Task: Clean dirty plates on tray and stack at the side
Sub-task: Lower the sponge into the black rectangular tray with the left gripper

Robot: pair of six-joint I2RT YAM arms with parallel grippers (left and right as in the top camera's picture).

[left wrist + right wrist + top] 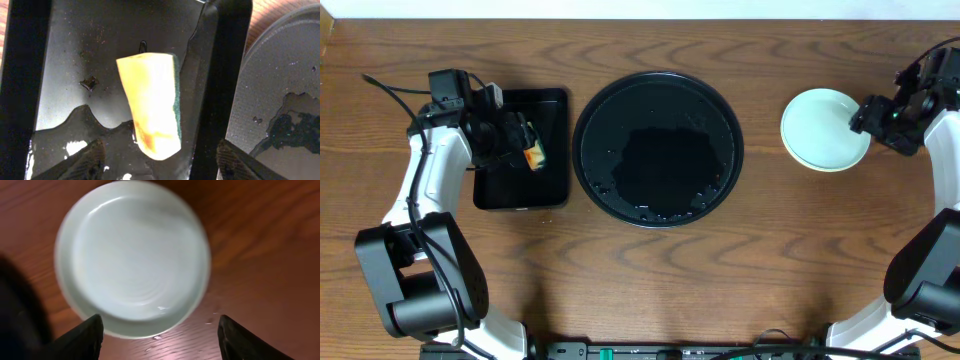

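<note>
The round black tray [655,110] sits mid-table, wet, with no plates on it; its edge also shows in the left wrist view [285,70]. A pale mint-green plate [823,128] lies on the table at the right, with a paler rim showing under it as in a stack; I cannot tell how many lie beneath. It fills the right wrist view [132,257] and looks clean and wet. My right gripper [867,115] [160,342] is open and empty at the plate's right edge. My left gripper [510,140] [160,167] is open over a yellow sponge [150,105].
The yellow sponge with a green scouring side [533,155] lies in a wet rectangular black tray [520,190] [75,60] left of the round tray. Water drops lie on the wood by the plate [210,320].
</note>
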